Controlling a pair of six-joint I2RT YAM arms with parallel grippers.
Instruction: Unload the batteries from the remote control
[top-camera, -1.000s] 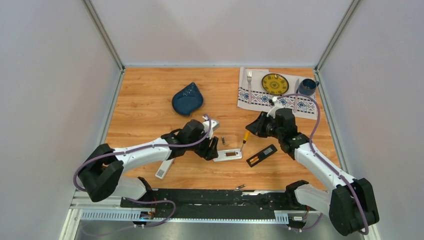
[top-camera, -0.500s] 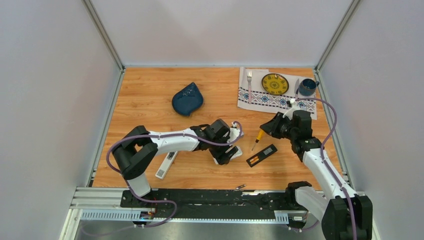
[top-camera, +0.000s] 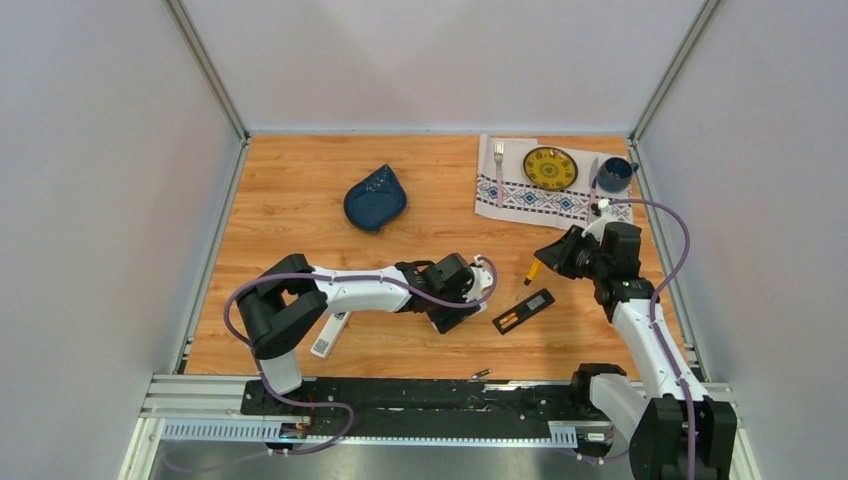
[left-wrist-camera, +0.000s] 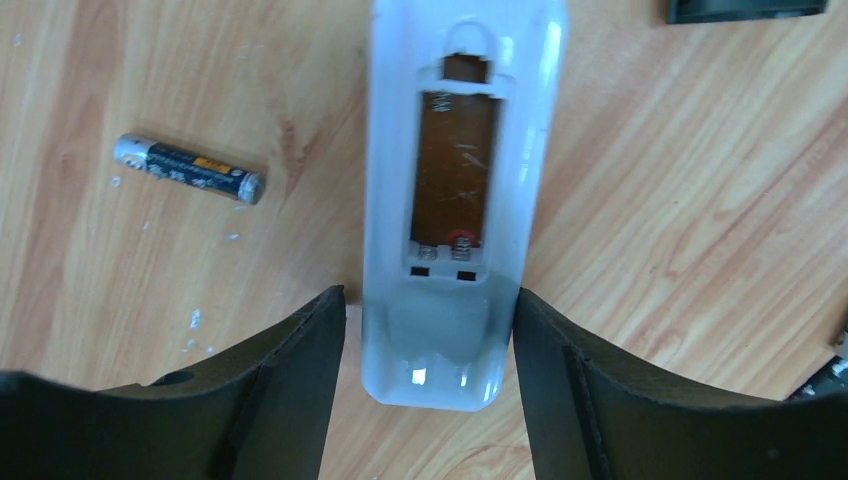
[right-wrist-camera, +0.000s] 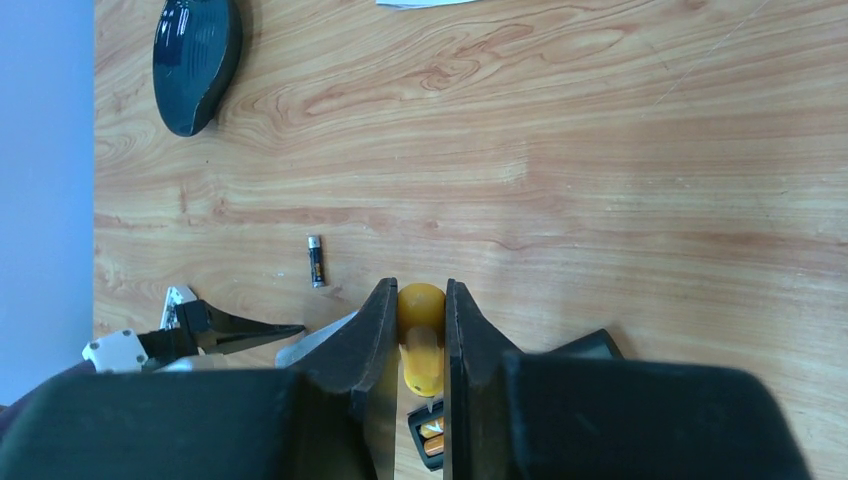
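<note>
A white remote (left-wrist-camera: 455, 190) lies back-up on the wooden table, its battery bay open and bare. One dark grey battery (left-wrist-camera: 190, 168) lies loose to its left; it also shows in the right wrist view (right-wrist-camera: 315, 261). My left gripper (left-wrist-camera: 428, 300) is open, its fingers astride the remote's near end. In the top view the left gripper (top-camera: 455, 303) hides that remote. A black remote (top-camera: 524, 310) holds orange batteries (right-wrist-camera: 430, 440). My right gripper (right-wrist-camera: 420, 290) is shut on an orange-handled screwdriver (right-wrist-camera: 421, 345), above and right of the black remote (top-camera: 548, 260).
A third, grey-white remote (top-camera: 330, 335) lies at the left near the front edge. A dark blue dish (top-camera: 375, 198) sits mid-table. A patterned cloth (top-camera: 520, 195) at the back right carries a yellow plate (top-camera: 550, 167), a fork and a blue mug (top-camera: 614, 174).
My right gripper has drawn back to the right and away from the white remote with the screwdriver. My left arm has swung right, and its gripper now sits over the white remote.
</note>
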